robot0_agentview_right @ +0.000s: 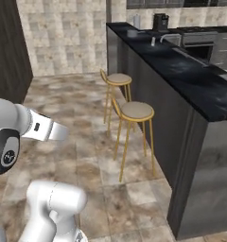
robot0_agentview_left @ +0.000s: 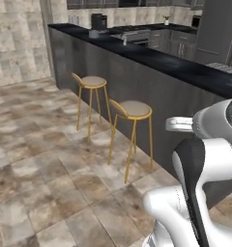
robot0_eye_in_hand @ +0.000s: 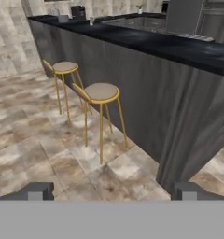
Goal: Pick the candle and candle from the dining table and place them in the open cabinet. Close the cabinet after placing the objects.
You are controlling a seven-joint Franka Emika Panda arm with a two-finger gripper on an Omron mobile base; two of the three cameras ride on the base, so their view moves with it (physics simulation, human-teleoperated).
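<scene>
The long counter-like dining table with its glossy black marbled top and grey wood-grain front panel [robot0_agentview_left: 137, 82] is set along the right of the tiled floor [robot0_agentview_left: 40, 183], running away toward the far wall. Two round-seated stools on thin yellow metal legs are placed just before its front panel, one behind the other: the nearer stool [robot0_agentview_left: 132, 110] and the farther stool [robot0_agentview_left: 93, 82]. A small grey round pot [robot0_agentview_left: 94, 34] is set on the table's far end.

We hold our arm [robot0_agentview_left: 205, 159] folded upright, and our gripper [robot0_eye_in_hand: 111, 191] stands wide open (fingertips well apart), holding nothing.
</scene>
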